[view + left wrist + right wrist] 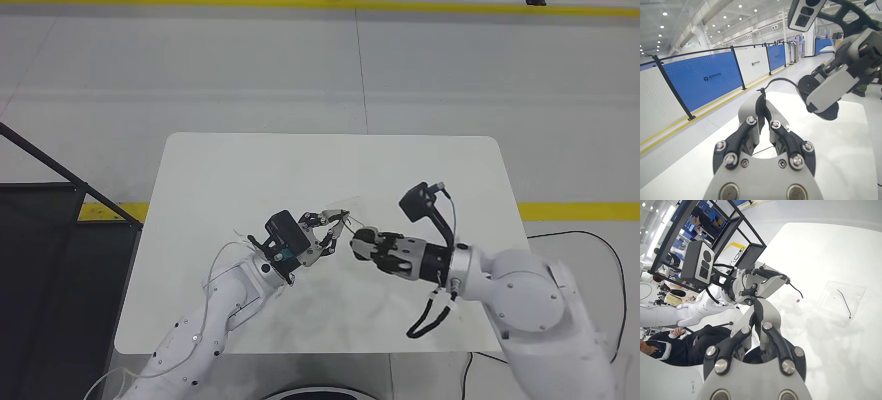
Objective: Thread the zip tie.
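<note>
The black zip tie hangs in the air between both grippers, above the white table. My left gripper is shut on it, and the tie's small head pokes out just past its fingertips. From there the strap arcs over into my right gripper, which is shut on the other end. In the right wrist view my right gripper pinches the thin strap, and a short black end sticks out beyond my left gripper. In the top view the left gripper and the right gripper nearly touch at mid-table.
A second black zip tie lies on a clear plastic sheet on the table beyond the grippers. A small brown speck lies near it. A black metal frame stands off the table's left side.
</note>
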You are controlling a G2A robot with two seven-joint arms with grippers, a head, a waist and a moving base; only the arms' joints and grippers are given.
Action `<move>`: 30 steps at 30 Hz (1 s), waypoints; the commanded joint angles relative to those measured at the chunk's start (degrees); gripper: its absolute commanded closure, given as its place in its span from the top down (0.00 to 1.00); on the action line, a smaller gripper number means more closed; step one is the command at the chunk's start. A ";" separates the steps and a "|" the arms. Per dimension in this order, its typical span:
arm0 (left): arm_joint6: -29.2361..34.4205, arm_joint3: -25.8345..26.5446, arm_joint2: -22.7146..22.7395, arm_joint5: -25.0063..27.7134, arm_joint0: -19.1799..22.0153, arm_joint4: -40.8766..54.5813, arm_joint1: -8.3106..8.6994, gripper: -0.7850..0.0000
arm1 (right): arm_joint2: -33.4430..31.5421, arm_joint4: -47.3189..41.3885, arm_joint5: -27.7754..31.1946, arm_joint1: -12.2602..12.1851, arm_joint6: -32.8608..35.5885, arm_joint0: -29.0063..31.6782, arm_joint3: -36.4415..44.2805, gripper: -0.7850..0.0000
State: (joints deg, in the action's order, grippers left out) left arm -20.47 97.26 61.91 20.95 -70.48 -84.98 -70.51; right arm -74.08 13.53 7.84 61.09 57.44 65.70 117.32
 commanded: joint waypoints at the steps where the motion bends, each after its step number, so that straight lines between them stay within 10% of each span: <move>1: 0.00 0.00 0.00 0.00 0.00 0.00 0.00 0.00 | 0.24 0.08 -0.70 -0.02 0.23 -0.52 0.12 0.00; 14: 0.00 0.00 0.00 0.00 0.00 0.00 0.00 0.00 | 2.17 -0.07 -3.06 -0.10 1.06 -3.89 -1.17 0.00; 15: 0.00 0.00 0.00 0.00 0.00 0.00 0.00 0.00 | 2.18 -0.05 -2.72 -0.13 0.89 -3.66 -1.22 0.12; 17: 0.00 0.00 0.00 0.00 0.00 0.00 0.00 0.00 | 1.98 0.28 -2.04 -0.24 0.19 -2.87 -1.31 0.72; 20: 0.00 0.00 0.00 0.00 0.00 0.00 0.00 0.00 | 1.26 1.17 -0.46 -0.47 -1.22 -0.95 -0.95 1.00; 30: 1.74 1.07 0.73 0.78 -0.42 5.64 -0.25 0.00 | -4.02 3.88 7.67 -1.22 -12.11 8.44 -0.30 1.00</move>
State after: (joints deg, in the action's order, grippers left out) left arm -18.88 98.30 62.54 21.60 -70.93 -79.95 -70.74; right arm -77.54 17.35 14.48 59.90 47.04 73.31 117.43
